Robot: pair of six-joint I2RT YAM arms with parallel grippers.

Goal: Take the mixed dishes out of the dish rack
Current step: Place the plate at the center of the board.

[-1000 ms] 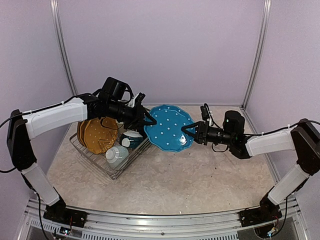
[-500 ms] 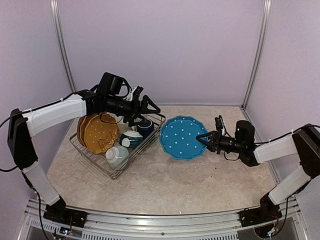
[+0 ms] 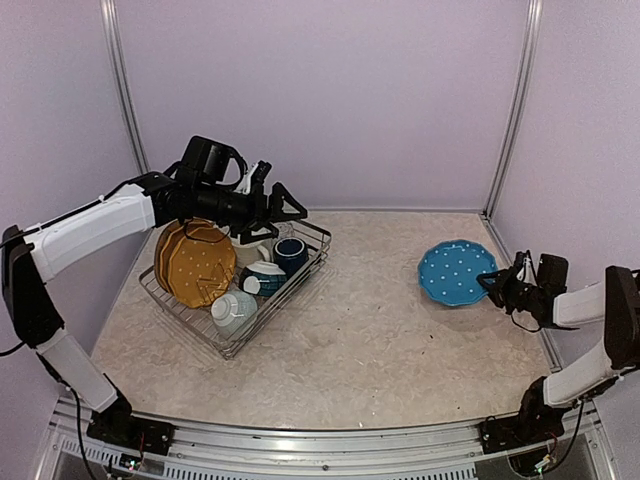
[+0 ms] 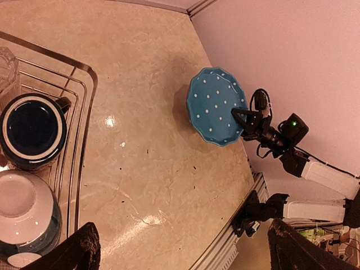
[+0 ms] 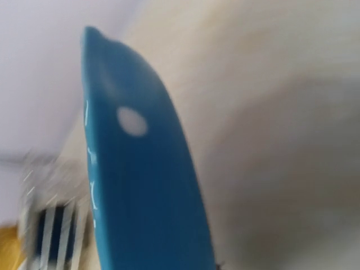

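Setting down the blue plate (image 3: 456, 272): right gripper (image 3: 497, 285) pinches its rim, with the plate tilted low at the right side of the table (image 3: 350, 340), well apart from the dish rack (image 3: 232, 352). Left gripper (image 3: 290, 207) hovers over the rack, fingers spread wide. Next, probably: level the plate and release; left moves back toward the plates in the rack.

My left arm (image 3: 100, 222) rises from its base, bends at the elbow and reaches rightward, wrist held high. My left pincer (image 3: 290, 205) points right, fingers (image 4: 81, 250) spread wide, gripping nothing. My right arm (image 3: 585, 302) folds low at the far right. My right pincer (image 3: 492, 283) points left, clamped on the blue plate's (image 3: 455, 272) rim.
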